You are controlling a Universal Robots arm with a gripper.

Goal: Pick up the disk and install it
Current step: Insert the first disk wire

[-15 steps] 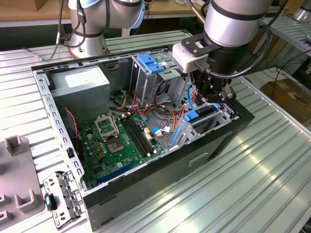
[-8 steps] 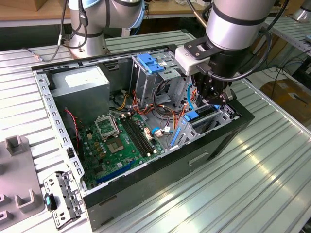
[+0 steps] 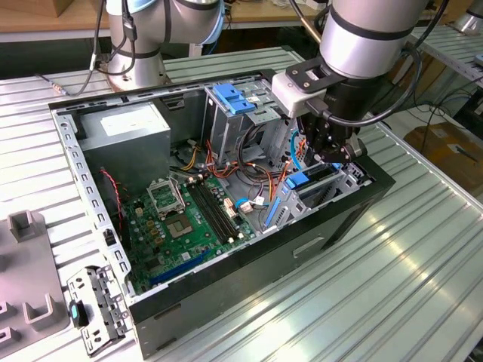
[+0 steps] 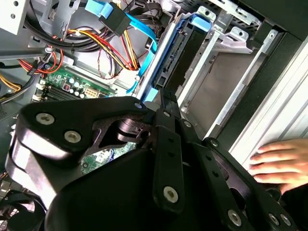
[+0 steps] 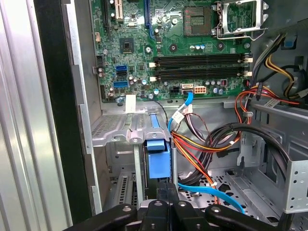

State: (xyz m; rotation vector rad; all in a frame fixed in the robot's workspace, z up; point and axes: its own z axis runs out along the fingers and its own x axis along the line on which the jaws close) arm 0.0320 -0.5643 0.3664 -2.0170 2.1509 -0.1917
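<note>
Exterior view: an open black computer case [image 3: 226, 298] lies on its side on a ribbed metal counter [image 3: 423, 264], its green motherboard [image 3: 189, 219] facing up and a grey power supply [image 3: 124, 130] in the far corner. The arm [image 3: 370, 34] reaches down over the case's corner on the exterior view's right, and the jaws hang directly above the disk [image 3: 311, 181]. The disk stands on edge, slightly tilted, in the metal drive bay [image 3: 343, 181] at that corner, with its blue carrier frame uppermost. In the first wrist view the disk's blue end [image 5: 159, 163] sits in the bay with the jaws right at it; they are closed, but whether they are pinching a thin part of the frame cannot be told. A blue data cable [image 5: 211, 192] and a bundle of orange and red wires [image 5: 202, 147] run just beside the bay. In the second wrist view the disk [image 4: 174, 48] is seen edge-on between the bay's rails, and a person's hand [image 4: 281, 166] rests outside the case wall.
</note>
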